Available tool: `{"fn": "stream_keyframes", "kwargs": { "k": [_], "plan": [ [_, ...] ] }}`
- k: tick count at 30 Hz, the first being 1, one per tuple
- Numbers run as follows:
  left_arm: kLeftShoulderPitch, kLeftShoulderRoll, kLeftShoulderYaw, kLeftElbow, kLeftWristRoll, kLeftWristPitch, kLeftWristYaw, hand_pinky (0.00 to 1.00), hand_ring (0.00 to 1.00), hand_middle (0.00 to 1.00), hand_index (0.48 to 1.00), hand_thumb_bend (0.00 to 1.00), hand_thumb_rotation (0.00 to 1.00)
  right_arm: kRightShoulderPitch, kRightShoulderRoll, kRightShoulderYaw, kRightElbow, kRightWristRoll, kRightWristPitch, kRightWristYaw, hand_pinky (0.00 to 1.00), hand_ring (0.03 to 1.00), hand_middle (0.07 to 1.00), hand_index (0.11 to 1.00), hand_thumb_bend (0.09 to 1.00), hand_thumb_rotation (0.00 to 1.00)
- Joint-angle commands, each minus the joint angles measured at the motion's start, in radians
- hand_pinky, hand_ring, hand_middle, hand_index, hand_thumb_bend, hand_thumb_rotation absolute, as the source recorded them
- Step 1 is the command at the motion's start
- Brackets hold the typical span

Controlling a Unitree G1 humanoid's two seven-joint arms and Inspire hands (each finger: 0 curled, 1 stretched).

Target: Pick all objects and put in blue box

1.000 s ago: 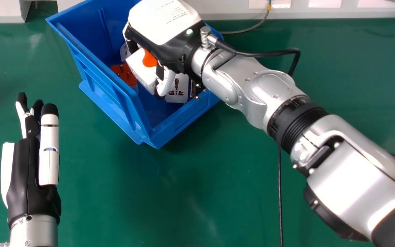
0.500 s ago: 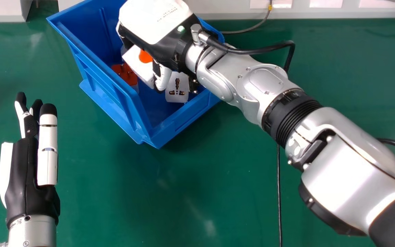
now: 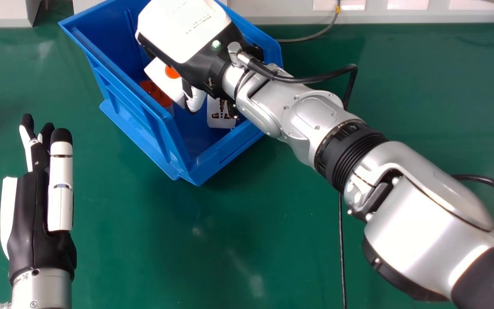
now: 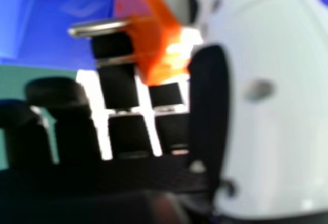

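The blue box [image 3: 127, 113] stands at an angle near the far edge of the green table [image 3: 247, 240], one corner turned towards the robot. The right hand [image 3: 187, 32] is over the box, back upward, with its fingers and thumb closed around a white plug adapter [image 3: 159, 77] that has an orange part [image 3: 172, 72]. The adapter is tilted and lies within the box's rim; whether it touches anything beneath is hidden. In the right hand view, a metal pin [image 4: 100, 27] sticks out of the orange part, beside the fingers. Inside the box, an orange plug [image 3: 155, 91] sits by the left wall, partly behind the adapter, and a white socket [image 3: 221, 116] lies by the near right wall, partly covered by the right hand. The left hand [image 3: 32, 219] is open, fingers straight, over the left side of the table, well apart from the box.
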Motion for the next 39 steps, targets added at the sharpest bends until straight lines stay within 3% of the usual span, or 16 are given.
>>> {"fn": "stream_keyframes", "kwargs": {
  "k": [1, 2, 7, 8, 9, 12, 15, 24, 32, 39],
  "plan": [
    [-0.001, -0.005, -0.005, -0.027, 0.005, -0.008, 0.009, 1.0, 1.0, 1.0, 1.0, 0.37, 1.0, -0.016, 0.004, -0.019, -0.002, 0.022, 0.01, -0.039, 0.04, 0.089, 0.152, 0.47, 0.515, 0.12],
    [-0.001, -0.005, -0.006, -0.028, 0.006, -0.008, 0.01, 1.0, 1.0, 1.0, 1.0, 0.37, 1.0, -0.01, 0.004, -0.03, -0.002, 0.036, 0.006, -0.03, 0.06, 0.106, 0.223, 0.468, 0.517, 0.09],
    [-0.003, -0.005, -0.005, -0.024, 0.004, -0.009, 0.012, 1.0, 1.0, 1.0, 1.0, 0.37, 1.0, 0.007, -0.005, -0.047, -0.006, 0.073, -0.032, 0.042, 0.08, 0.13, 0.277, 0.467, 0.519, 0.07],
    [-0.003, -0.004, -0.005, -0.023, 0.004, -0.01, 0.013, 1.0, 1.0, 1.0, 1.0, 0.37, 1.0, 0.008, -0.006, -0.047, -0.008, 0.074, -0.033, 0.047, 0.23, 0.298, 0.422, 0.562, 0.503, 0.11],
    [-0.004, -0.004, -0.005, -0.021, 0.004, -0.011, 0.013, 1.0, 1.0, 1.0, 1.0, 0.37, 1.0, 0.008, -0.008, -0.044, -0.008, 0.071, -0.033, 0.05, 0.37, 0.438, 0.538, 0.648, 0.462, 0.09],
    [-0.001, -0.004, -0.006, -0.022, 0.003, -0.014, 0.012, 1.0, 1.0, 1.0, 1.0, 0.37, 1.0, 0.005, -0.013, -0.033, -0.01, 0.059, -0.033, 0.047, 0.7, 0.77, 0.811, 0.855, 0.342, 0.04],
    [-0.003, -0.004, -0.007, -0.022, 0.005, -0.013, 0.014, 1.0, 1.0, 1.0, 1.0, 0.37, 1.0, 0.006, -0.016, -0.024, -0.011, 0.051, -0.029, 0.037, 0.85, 0.906, 0.923, 0.941, 0.279, 0.01],
    [-0.006, 0.0, -0.006, -0.024, 0.006, -0.008, 0.013, 1.0, 1.0, 1.0, 1.0, 0.38, 0.99, 0.007, -0.02, 0.001, -0.014, 0.028, -0.011, 0.039, 0.95, 0.992, 0.994, 0.995, 0.243, 0.0],
    [-0.01, -0.001, -0.006, -0.027, 0.005, 0.0, 0.014, 1.0, 1.0, 1.0, 1.0, 0.38, 0.99, 0.001, -0.02, 0.001, -0.017, 0.036, -0.01, 0.045, 0.96, 1.0, 1.0, 1.0, 0.279, 0.0],
    [-0.022, 0.004, -0.002, -0.011, 0.008, -0.001, 0.015, 1.0, 1.0, 1.0, 1.0, 0.38, 0.99, 0.007, -0.027, 0.0, -0.022, 0.036, -0.013, 0.032, 0.96, 1.0, 1.0, 1.0, 0.281, 0.0]
  ]
}}
